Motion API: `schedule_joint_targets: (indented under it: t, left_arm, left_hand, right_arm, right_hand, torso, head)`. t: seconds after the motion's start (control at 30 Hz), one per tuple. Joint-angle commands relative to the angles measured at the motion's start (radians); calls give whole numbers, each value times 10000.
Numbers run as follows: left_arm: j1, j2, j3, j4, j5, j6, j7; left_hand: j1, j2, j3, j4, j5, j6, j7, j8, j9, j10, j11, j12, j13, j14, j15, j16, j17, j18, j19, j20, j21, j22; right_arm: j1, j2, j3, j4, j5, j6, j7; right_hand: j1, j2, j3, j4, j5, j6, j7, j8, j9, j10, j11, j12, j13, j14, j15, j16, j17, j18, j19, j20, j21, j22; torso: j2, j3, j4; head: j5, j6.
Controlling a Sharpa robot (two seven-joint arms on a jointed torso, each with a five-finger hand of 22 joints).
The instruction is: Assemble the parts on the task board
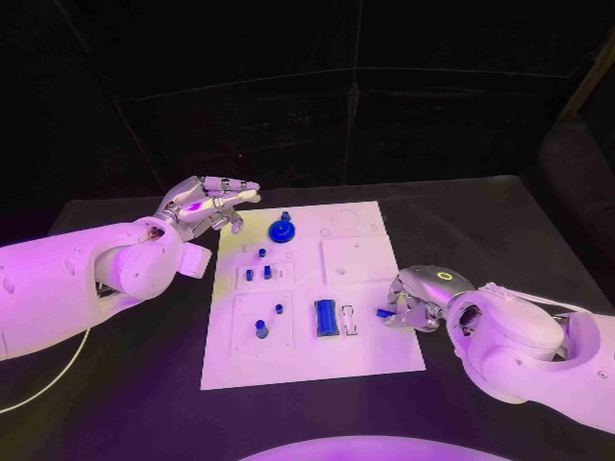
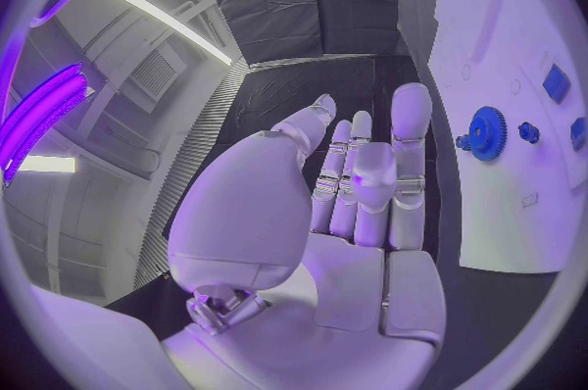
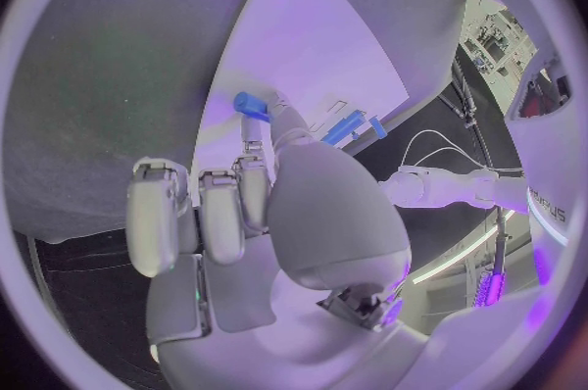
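The task board (image 1: 363,264) lies flat in the middle of the black worktop (image 1: 529,240), its long side running away from the robot. Several blue parts already sit on it: a blue gear (image 1: 282,231) near the far left corner, a cluster of small blue pegs (image 1: 259,272) in the pocket below it, two more small pieces (image 1: 269,320) in the nearer left pocket, and a larger blue block (image 1: 327,316) lying beside an empty rectangular slot in the near middle. Whether these are fully seated or merely resting in place cannot be told. The recessed squares on the right half of the board look bare, so the assembly seems roughly midway at best, with a good share left to fit. The right robot hand (image 1: 413,303) is at the board's near right edge, fingers curled in, pinching a small blue part (image 1: 385,313) at its fingertips; the right wrist view shows that piece (image 3: 251,105) held just over the white plate, so a placement appears to be the step in hand. The left robot hand (image 1: 208,205) hovers off the board's far left corner, close to the gear, fingers spread and holding nothing.
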Motion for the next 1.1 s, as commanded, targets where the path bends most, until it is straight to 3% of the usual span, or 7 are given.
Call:
schedule_joint_targets:
  t: [0.03,0.17,0.33,0.77,0.9,1.1]
  left_arm:
    - [11,4,5,13,20,118,43]
    - [11,14,5,13,20,125,39]
    - [11,11,5,18,20,128,33]
    - [12,-1,5,39,20,130,28]
    - [12,0,5,38,20,134,23]
    - [12,17,4,34,20,155,4]
  left_hand:
    - [5,70,-54,15,13,-68,-26,55,-11,-87,2,69,1,-76,27,29,-15,65,6,13,-41,-12]
    - [5,70,-54,15,13,-68,-26,55,-11,-87,2,69,1,-76,27,29,-15,65,6,13,-41,-12]
    - [5,70,-54,15,13,-68,-26,55,-11,-87,2,69,1,-76,27,29,-15,65,6,13,-41,-12]
    - [5,70,-54,15,13,-68,-26,55,-11,-87,2,69,1,-76,27,29,-15,65,6,13,-41,-12]
    - [5,70,-54,15,13,-68,-26,55,-11,-87,2,69,1,-76,27,29,-15,65,6,13,-41,-12]
    - [5,70,-54,15,13,-68,-26,55,-11,-87,2,69,1,-76,27,29,-15,65,6,13,-41,-12]
  right_arm:
    - [-74,-35,-72,56,498,-697,-89]
    - [-73,-47,-71,208,809,-1281,106]
    - [-72,-2,-71,282,1167,-1589,212]
    - [-72,289,-71,204,1827,-1927,229]
    - [-72,452,-71,147,2066,-1929,253]
    - [-71,724,-72,75,2149,-1911,240]
  right_hand:
    - [744,859,138,21,-16,88,-8,-53,34,50,-42,37,-1158,800,11,-16,1408,-114,245,14,55,1795]
    - [490,708,354,68,-44,147,-18,-118,32,60,-51,35,-1156,800,1,-18,1412,-117,257,12,64,1808]
    - [84,499,604,227,-137,217,-37,-215,20,80,-65,45,-1145,803,0,-18,1418,-121,270,10,73,1823]
    - [-406,182,896,483,-128,374,-67,-315,15,148,-85,147,-1070,820,-20,17,1484,-142,338,-5,133,1895]
    - [-676,16,959,641,301,487,-100,-332,34,181,-109,184,-1043,827,-35,31,1511,-150,363,-17,155,1922]
    - [-810,-78,979,723,412,578,-128,-323,56,192,-131,187,-1039,825,-54,24,1502,-152,370,-33,160,1929]
  torso:
    - [-1,-7,-1]
    - [1,-10,10]
    - [1,-10,5]
    - [6,-4,1]
    - [6,-6,-1]
    - [-3,0,1]
  head:
    - [4,0]
    - [8,2]
    - [24,-5]
    - [56,-40]
    - [51,-49]
    - [55,-59]
